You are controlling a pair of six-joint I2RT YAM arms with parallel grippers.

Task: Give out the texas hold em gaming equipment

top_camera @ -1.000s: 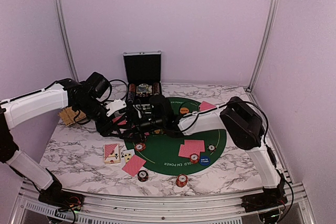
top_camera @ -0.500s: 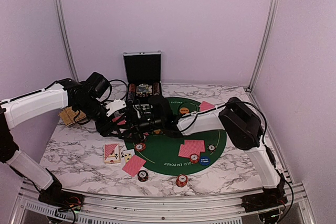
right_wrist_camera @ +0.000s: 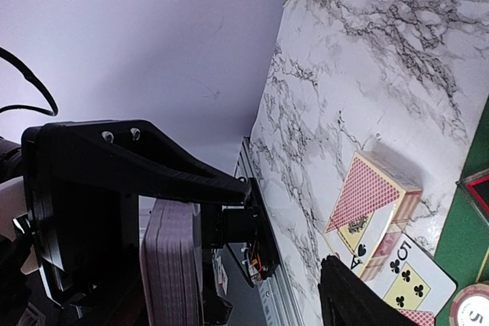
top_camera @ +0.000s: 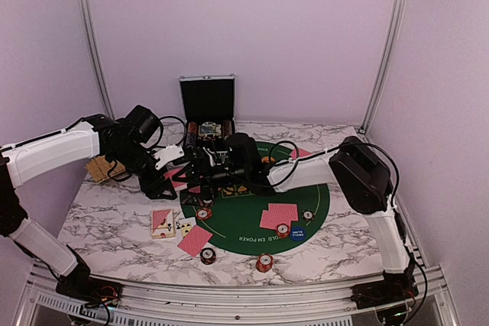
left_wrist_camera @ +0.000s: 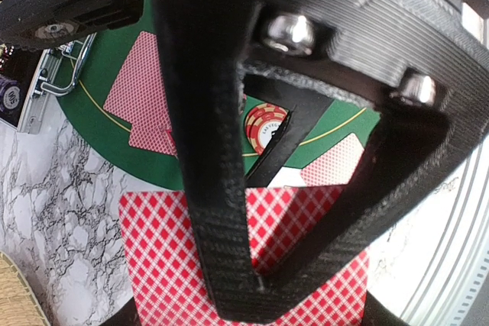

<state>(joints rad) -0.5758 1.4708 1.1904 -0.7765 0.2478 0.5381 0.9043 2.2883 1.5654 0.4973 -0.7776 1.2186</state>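
Observation:
My left gripper point(top_camera: 170, 182) is shut on a deck of red-backed playing cards point(left_wrist_camera: 160, 257), held above the left edge of the green mat point(top_camera: 252, 238). My right gripper point(top_camera: 201, 171) reaches in from the right, close beside that deck and open. In the right wrist view the deck's edge point(right_wrist_camera: 172, 265) stands apart from my one visible finger point(right_wrist_camera: 351, 295). Red-backed cards point(top_camera: 279, 215) lie on the mat with a striped chip point(top_camera: 283, 229), a blue disc point(top_camera: 297, 233) and an orange disc point(top_camera: 268, 161). A chip point(left_wrist_camera: 265, 129) shows through my right fingers.
The open silver-edged case point(top_camera: 207, 108) stands at the back, the woven tray point(top_camera: 99, 167) at the left. A card box point(top_camera: 162, 223), a loose card point(top_camera: 195, 240) and chips point(top_camera: 208, 255) point(top_camera: 264, 263) lie near the front. A face-up card point(right_wrist_camera: 412, 284) lies by the box point(right_wrist_camera: 374, 196).
The right arm has shifted, its elbow swinging right and its wrist moving back slightly beside the deck, with its jaws narrowing somewhat. The left arm holds still with the deck.

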